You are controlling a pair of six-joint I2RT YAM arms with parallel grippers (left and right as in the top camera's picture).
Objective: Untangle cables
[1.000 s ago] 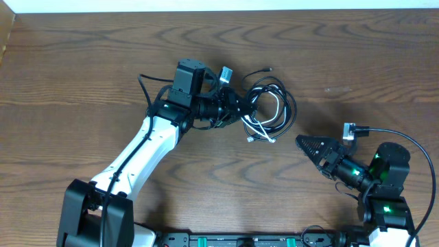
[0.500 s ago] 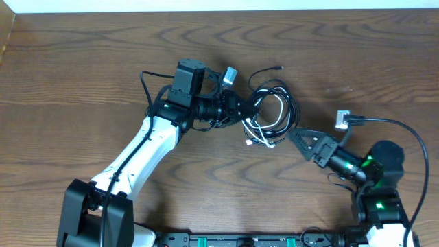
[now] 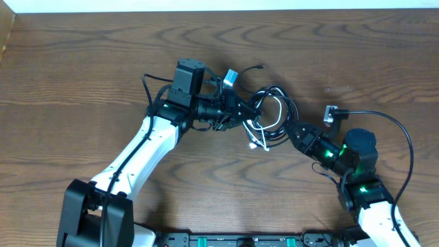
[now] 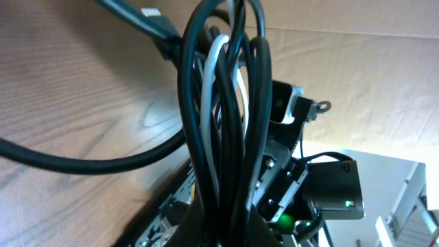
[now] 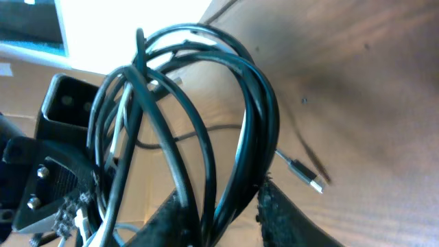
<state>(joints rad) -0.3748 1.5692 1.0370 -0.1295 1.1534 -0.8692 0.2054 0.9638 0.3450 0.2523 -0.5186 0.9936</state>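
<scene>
Overhead, a dark wood-grain table (image 3: 82,62) fills the frame, with a pale strip (image 3: 206,5) along its 12 o'clock edge. The cables (image 3: 276,113) sit bunched near the centre. The left wrist view adds brown cardboard (image 4: 370,75) beyond the table and shows the white cord (image 4: 214,96) pressed among black strands. The right wrist view picks out a small metal plug (image 5: 310,180). The left gripper (image 3: 245,113), at the bundle's 9 o'clock, is clamped on it. The right gripper (image 3: 291,129), at 4 o'clock, is closing on several black loops between narrow-set fingers (image 5: 276,209).
</scene>
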